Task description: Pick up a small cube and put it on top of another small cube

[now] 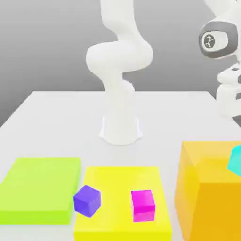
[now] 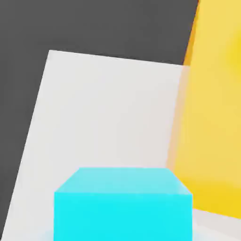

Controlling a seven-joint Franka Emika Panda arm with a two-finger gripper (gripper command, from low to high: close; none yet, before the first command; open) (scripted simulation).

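Closest to my hand camera sits the cyan cube (image 2: 123, 204), low over the white counter (image 2: 103, 117) beside the orange block (image 2: 212, 132). In the exterior view it shows at the right edge, above that block. Whether my tool grips it, I cannot tell. Nearer front, a purple cube (image 1: 87, 201) and magenta cube (image 1: 143, 205) rest on a yellow pad (image 1: 122, 181); a green pad (image 1: 40, 188) lies alongside.

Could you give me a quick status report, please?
Gripper fingers unclear. Small cyan cube above tall orange block. Purple cube, magenta cube on yellow slab.

Small cyan cube (image 1: 235, 160) (image 2: 123, 205), tilted, atop orange block (image 1: 207, 188), ext. view's right
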